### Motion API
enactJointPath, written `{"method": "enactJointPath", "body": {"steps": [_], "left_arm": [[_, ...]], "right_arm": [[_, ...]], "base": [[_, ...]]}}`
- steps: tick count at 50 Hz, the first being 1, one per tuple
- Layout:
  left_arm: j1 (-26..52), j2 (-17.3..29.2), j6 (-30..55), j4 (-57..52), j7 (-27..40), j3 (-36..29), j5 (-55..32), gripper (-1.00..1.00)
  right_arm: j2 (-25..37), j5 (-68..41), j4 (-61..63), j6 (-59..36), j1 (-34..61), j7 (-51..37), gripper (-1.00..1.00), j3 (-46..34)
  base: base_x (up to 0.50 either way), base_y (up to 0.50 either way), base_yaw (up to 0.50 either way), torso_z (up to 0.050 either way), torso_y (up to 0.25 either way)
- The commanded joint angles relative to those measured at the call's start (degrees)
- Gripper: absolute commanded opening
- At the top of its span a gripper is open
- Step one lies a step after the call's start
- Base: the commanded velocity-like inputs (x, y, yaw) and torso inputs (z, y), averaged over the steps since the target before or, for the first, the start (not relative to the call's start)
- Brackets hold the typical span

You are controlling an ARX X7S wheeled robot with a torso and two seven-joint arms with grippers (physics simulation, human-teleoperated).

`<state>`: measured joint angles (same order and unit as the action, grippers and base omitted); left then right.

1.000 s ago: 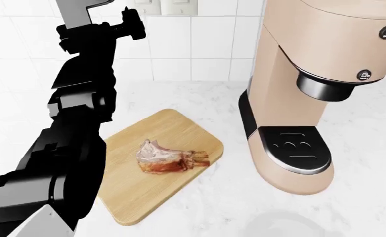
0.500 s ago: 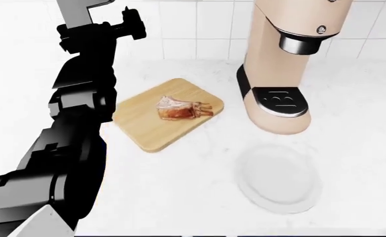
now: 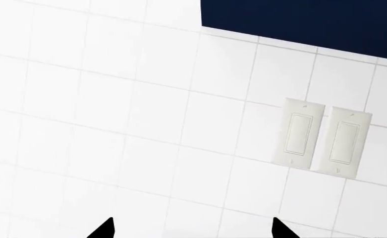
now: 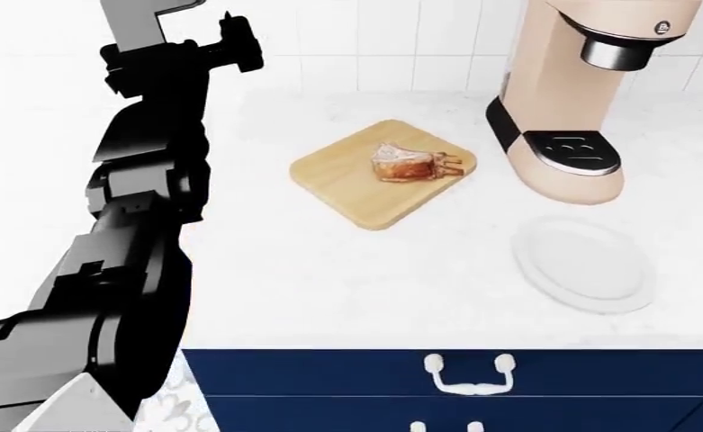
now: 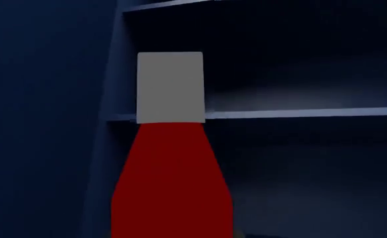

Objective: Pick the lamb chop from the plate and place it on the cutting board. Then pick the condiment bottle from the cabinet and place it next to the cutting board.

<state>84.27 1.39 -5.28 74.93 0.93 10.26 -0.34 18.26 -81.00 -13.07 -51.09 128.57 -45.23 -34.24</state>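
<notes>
Pink raw lamb chop [image 4: 414, 163] lies on the tan wooden cutting board [image 4: 364, 193].
The round white plate [image 4: 581, 263] sits bare beside the board; the red white-capped condiment bottle [image 5: 172, 163] stands inside the dark cabinet [image 5: 299, 74]; the left gripper [image 3: 190, 230] is spread, the right claw's state cannot be told.

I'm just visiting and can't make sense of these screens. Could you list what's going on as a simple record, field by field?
Meat: lamb chop lies on the cutting board
Plate: white plate holds nothing, on the counter near the coffee machine
Bottle: red condiment bottle with pale cap stands close before the right wrist camera, inside the dark cabinet
Left hand: left hand open, holding nothing, facing the tiled wall with two switches
Right hand: not visible
Left to do: bottle not yet beside the board
</notes>
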Motion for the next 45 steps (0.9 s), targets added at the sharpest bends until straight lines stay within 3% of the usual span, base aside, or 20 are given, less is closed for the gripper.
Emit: {"method": "enactJointPath", "body": {"steps": [1, 14, 25, 45], "left_arm": [[0.0, -0.2, 0.0, 0.1, 0.0, -0.2, 0.0, 1.00], [0.0, -0.2, 0.0, 0.1, 0.3, -0.8, 0.1, 1.00], [-0.1, -0.2, 0.0, 0.1, 0.3, -1.1, 0.0, 1.00], [-0.1, -0.3, 0.0, 0.1, 0.4, -1.5, 0.0, 1.00]], "right_arm": [[1.5, -2.5, 4.2, -2.2, -3.2, -1.8, -1.00, 1.7], [4.0, -17.9, 16.9, -4.5, -10.4, -16.1, -1.00, 6.3], [5.2, -22.5, 21.2, -4.6, -14.0, -21.1, -1.00, 6.3], [7.5, -25.5, 33.8, 1.7, -30.5, -25.2, -1.00, 9.2]], "base": [[0.00, 0.00, 0.00, 0.000, 0.000], [0.00, 0.00, 0.00, 0.000, 0.000], [0.00, 0.00, 0.00, 0.000, 0.000], [0.00, 0.00, 0.00, 0.001, 0.000]]}}
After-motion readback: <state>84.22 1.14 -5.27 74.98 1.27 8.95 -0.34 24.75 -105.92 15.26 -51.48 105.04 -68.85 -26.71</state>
